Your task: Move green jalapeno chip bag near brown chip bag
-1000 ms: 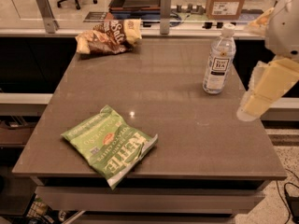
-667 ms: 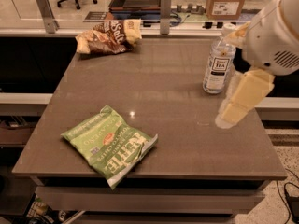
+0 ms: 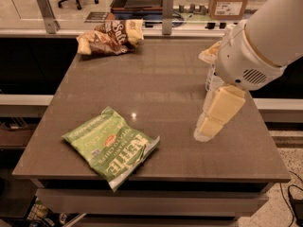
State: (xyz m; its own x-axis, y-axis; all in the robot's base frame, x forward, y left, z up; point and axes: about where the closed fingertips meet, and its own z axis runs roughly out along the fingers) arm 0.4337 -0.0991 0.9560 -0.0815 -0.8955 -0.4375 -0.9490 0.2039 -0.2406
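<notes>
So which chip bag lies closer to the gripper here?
The green jalapeno chip bag, at the front edge of the table; the gripper hangs to its right. The brown chip bag sits at the far edge.

One gripper (image 3: 207, 130) over one table (image 3: 156, 79); to its left two bags, green chip bag (image 3: 111, 143) and brown chip bag (image 3: 109, 37); one bottle (image 3: 211, 82) just behind.

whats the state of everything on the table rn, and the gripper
green jalapeno chip bag: lying flat near the table's front left, not held
brown chip bag: lying crumpled at the far left edge, well apart from the green bag
water bottle: upright on the right side, mostly hidden behind the arm
gripper: low over the table's right side, angled down, clear of both bags
</notes>
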